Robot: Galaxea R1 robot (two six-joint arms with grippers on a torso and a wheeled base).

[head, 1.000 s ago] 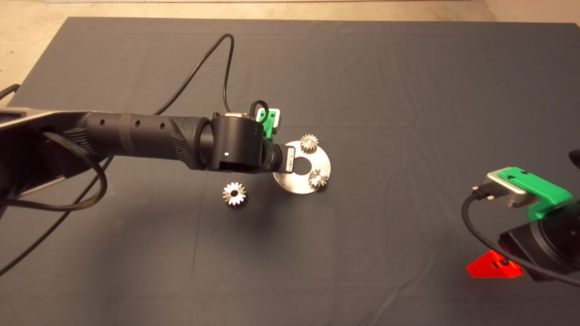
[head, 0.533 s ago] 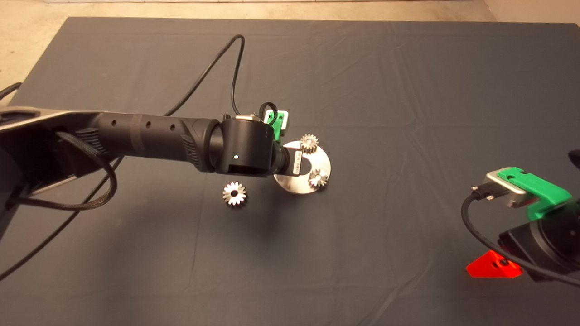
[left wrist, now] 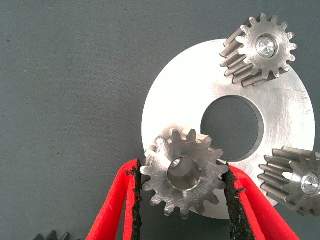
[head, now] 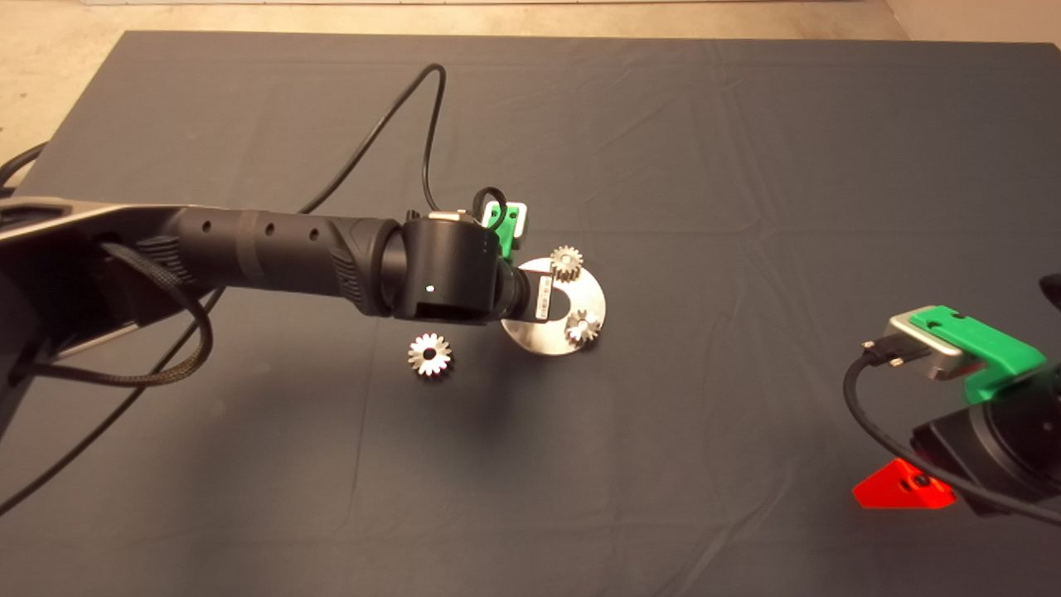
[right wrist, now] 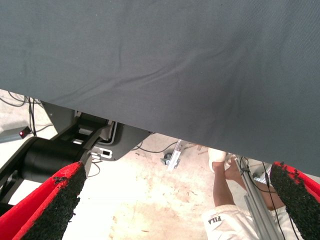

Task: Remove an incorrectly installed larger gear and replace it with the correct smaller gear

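Observation:
The smaller gear [left wrist: 183,173] is dull grey with blunt teeth and sits between my left gripper's [left wrist: 183,192] black pads, over the near edge of the round silver plate [left wrist: 170,100]. The left gripper is shut on it. Two matching gears [left wrist: 260,47] [left wrist: 295,180] stand on pegs on the plate. In the head view the left wrist [head: 452,269] hides the held gear, while the plate [head: 543,340] and its two gears [head: 566,262] [head: 583,325] show. The larger gear [head: 429,354], shiny and star-toothed, lies flat on the mat left of the plate. My right gripper [right wrist: 175,205] is open and parked at the lower right.
The plate has a wide centre hole [left wrist: 232,127]. A black cable [head: 398,108] runs over the far mat to the left wrist. The right wrist view shows the mat's edge, floor, a stand and a person's leg [right wrist: 225,175].
The left arm moved a little to the right over the plate's left edge one second ago, then held still. The larger gear and right arm have not moved.

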